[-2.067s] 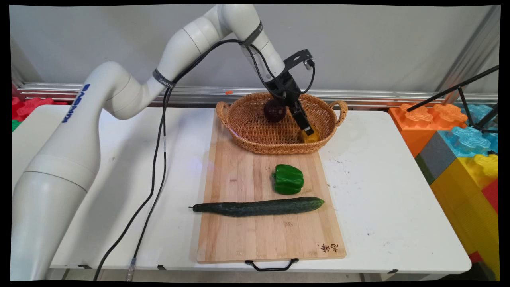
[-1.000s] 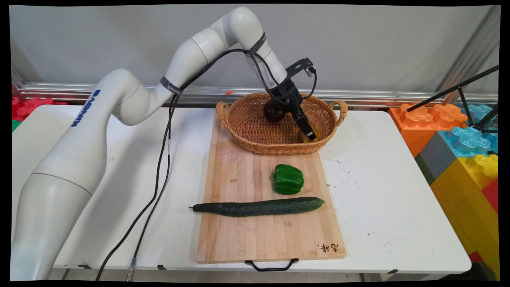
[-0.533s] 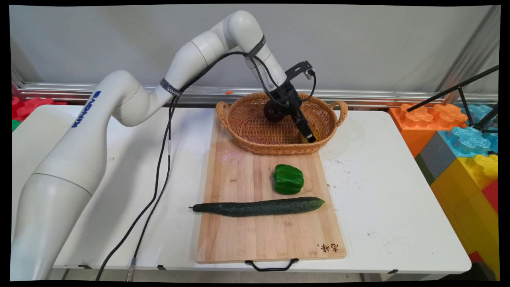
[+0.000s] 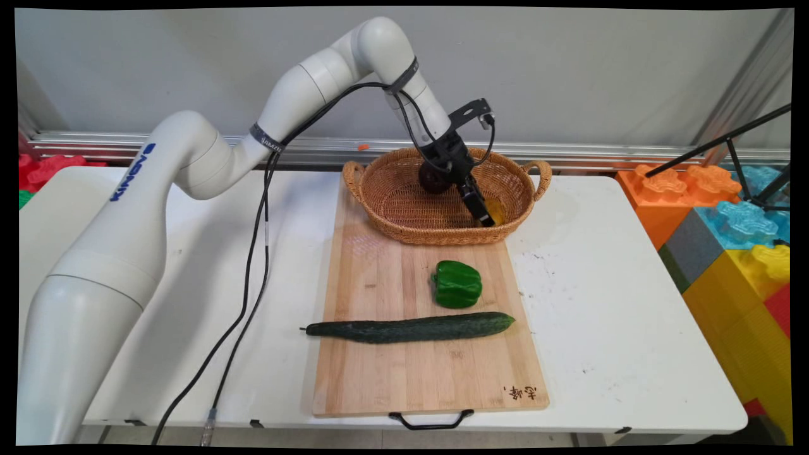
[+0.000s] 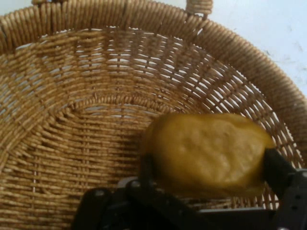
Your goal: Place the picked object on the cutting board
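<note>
A white table carries a long wooden cutting board, and at the board's far end sits a wicker basket with two handles. On the board lie a dark cucumber and, just beyond it, a green bell pepper. The gripper reaches down inside the basket's right end — its fingers are clamped on either side of a yellow lumpy fruit, close above the woven floor. A dark round fruit sits in the basket behind the gripper.
</note>
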Available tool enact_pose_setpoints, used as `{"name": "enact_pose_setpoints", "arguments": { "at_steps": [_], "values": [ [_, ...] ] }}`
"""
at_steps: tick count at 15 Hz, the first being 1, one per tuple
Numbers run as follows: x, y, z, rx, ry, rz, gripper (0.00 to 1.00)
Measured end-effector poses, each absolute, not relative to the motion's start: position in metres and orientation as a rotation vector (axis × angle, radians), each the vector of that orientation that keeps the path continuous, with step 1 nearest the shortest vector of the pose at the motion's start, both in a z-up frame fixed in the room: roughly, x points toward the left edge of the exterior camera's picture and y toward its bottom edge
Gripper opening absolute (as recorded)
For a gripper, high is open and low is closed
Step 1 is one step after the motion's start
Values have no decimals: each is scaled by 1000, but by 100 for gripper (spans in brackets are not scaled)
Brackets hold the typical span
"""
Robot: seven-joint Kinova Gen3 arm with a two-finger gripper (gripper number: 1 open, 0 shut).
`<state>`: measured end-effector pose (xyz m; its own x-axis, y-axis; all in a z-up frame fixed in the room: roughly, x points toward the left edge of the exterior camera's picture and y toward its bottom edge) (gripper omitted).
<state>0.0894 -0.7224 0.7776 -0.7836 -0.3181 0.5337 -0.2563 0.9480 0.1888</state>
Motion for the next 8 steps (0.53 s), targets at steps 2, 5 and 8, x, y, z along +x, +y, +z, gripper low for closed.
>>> {"name": "enact_pose_setpoints", "arguments": {
  "at_steps": [2,5,8],
  "values": [
    [91,-722,779,379,-2523,-119,0],
    [93,-721,784,367,-2517,-95,0],
    [93,-718,793,373,-2500,-76,0]
  ]
}}
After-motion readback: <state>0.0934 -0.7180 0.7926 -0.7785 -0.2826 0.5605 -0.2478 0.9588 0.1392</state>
